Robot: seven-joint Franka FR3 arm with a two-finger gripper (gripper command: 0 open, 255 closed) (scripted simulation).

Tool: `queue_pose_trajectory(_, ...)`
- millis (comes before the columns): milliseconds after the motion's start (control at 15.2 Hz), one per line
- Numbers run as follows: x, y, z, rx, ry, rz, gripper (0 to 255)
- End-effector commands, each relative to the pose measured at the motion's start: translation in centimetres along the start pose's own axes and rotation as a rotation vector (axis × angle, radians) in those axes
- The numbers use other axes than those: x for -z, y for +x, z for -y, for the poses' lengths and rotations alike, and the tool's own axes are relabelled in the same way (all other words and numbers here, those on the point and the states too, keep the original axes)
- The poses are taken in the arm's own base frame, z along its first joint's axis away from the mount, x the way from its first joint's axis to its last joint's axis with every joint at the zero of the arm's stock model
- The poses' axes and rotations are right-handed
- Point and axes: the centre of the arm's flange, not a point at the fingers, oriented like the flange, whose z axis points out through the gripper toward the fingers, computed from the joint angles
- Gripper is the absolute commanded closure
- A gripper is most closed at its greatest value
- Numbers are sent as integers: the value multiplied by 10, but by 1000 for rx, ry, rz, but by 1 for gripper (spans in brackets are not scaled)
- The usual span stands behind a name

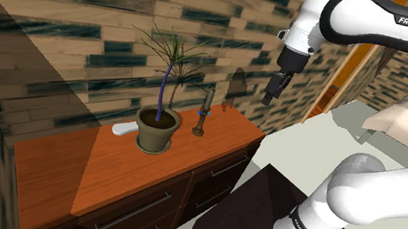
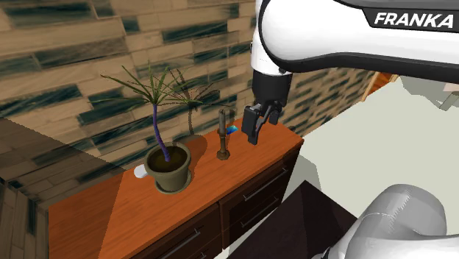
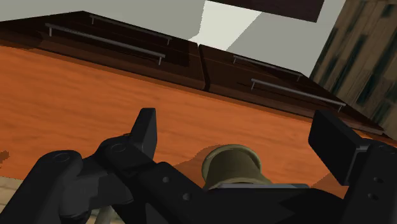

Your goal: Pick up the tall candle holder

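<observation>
The hand (image 2: 255,136) hangs wide open and empty over the orange-brown worktop (image 1: 106,171), just beside the tall candle holder (image 2: 223,134), which stands upright near a potted plant (image 1: 156,131).

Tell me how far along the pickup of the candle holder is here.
Done: the gripper is near the candle holder, fingers open. In hand: lining up; the wrist view shows the holder's top between the fingers, untouched. Left: gripping and lifting; it stands upright on the dresser beside the potted plant.
</observation>
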Motion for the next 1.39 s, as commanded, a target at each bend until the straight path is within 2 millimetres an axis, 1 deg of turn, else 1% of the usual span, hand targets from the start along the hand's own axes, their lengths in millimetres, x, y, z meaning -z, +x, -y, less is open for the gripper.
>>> queue_pose_trajectory(0, 0, 0, 0, 0, 0, 0, 0)
queue_pose_trajectory(660, -97, 67, -24, -61, -101, -101, 0)
queue_pose_trajectory(1320, -184, 141, -62, -123, -202, -202, 0)
